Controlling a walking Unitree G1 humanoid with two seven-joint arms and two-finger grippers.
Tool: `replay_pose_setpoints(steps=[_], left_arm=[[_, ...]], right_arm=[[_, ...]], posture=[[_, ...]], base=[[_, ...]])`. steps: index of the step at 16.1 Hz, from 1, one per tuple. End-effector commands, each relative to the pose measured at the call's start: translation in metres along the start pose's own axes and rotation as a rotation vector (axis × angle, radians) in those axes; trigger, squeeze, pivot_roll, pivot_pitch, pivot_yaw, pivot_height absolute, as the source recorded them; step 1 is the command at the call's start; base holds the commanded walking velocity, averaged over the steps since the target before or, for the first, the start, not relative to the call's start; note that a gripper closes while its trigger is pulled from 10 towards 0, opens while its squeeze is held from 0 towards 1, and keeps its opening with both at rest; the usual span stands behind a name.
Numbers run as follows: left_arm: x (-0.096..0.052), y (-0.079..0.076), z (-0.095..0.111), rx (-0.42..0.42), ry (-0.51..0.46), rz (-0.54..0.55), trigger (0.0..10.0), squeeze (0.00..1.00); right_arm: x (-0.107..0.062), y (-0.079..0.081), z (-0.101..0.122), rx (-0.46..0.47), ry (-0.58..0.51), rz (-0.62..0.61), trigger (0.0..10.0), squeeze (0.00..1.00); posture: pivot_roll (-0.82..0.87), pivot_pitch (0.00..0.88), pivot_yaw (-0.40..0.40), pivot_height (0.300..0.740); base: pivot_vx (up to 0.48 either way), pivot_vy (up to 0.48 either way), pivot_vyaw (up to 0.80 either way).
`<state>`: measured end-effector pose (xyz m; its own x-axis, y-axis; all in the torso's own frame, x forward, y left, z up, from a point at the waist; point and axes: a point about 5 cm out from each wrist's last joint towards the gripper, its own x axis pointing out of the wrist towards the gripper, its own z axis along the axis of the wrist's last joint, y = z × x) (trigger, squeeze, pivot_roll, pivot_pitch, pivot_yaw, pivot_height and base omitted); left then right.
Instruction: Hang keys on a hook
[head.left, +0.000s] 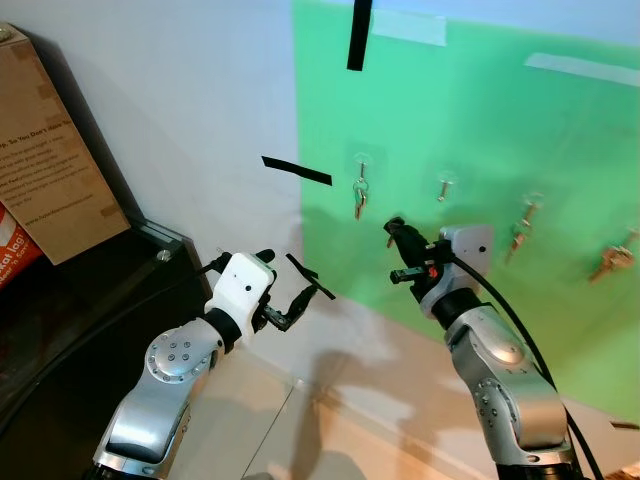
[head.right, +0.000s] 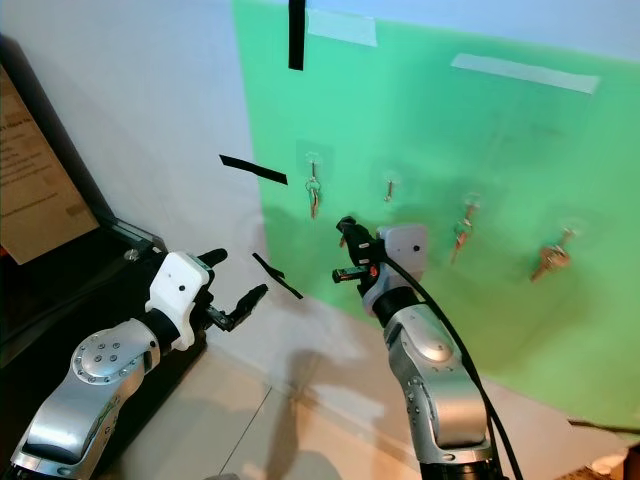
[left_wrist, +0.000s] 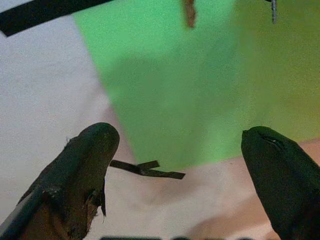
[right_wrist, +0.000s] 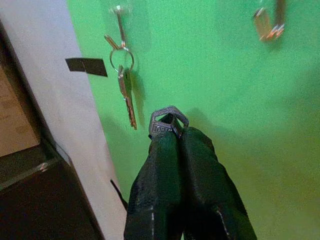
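Note:
My right gripper (head.left: 396, 230) is raised in front of the green sheet (head.left: 500, 130) on the wall, shut on a key (right_wrist: 168, 120) whose head sticks out past the fingertips (right_wrist: 165, 142). It sits below and between two clear wall hooks. The hook on the left (head.left: 361, 160) carries a ring of keys (right_wrist: 123, 82). The hook on the right (head.left: 446, 182) is bare. My left gripper (head.left: 285, 282) is held lower and to the left, by the white wall, open with nothing between its fingers (left_wrist: 87, 155).
Two more hooks with keys (head.left: 523, 222) (head.left: 612, 260) hang further right on the sheet. Black tape strips (head.left: 297, 170) (head.left: 358, 35) mark the wall. A black cabinet (head.left: 80, 300) bearing a cardboard box (head.left: 50, 150) stands at the left. Tiled floor lies below.

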<state>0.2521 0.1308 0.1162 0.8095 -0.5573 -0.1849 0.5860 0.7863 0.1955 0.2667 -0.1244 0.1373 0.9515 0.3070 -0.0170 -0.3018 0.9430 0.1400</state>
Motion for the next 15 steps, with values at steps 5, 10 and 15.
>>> replay_pose_setpoints(steps=[5, 10, 15], left_arm=[[-0.001, -0.003, 0.005, 0.005, -0.013, -0.048, 10.0, 0.09], [-0.002, -0.006, 0.006, 0.006, -0.012, -0.080, 10.0, 0.09], [-0.001, -0.009, 0.006, 0.007, -0.010, -0.106, 10.0, 0.10]], right_arm=[[0.000, -0.007, 0.016, -0.065, -0.031, -0.065, 10.0, 0.00], [-0.004, -0.013, 0.037, -0.199, -0.112, -0.139, 10.0, 0.00], [-0.008, -0.011, 0.053, -0.272, -0.187, -0.187, 10.0, 0.00]], posture=[[-0.05, 0.000, 0.040, 0.740], [-0.05, 0.000, 0.044, 0.740], [-0.06, 0.000, 0.049, 0.740]], base=[[0.000, 0.000, 0.00], [0.000, 0.000, 0.00], [0.000, 0.000, 0.00]])
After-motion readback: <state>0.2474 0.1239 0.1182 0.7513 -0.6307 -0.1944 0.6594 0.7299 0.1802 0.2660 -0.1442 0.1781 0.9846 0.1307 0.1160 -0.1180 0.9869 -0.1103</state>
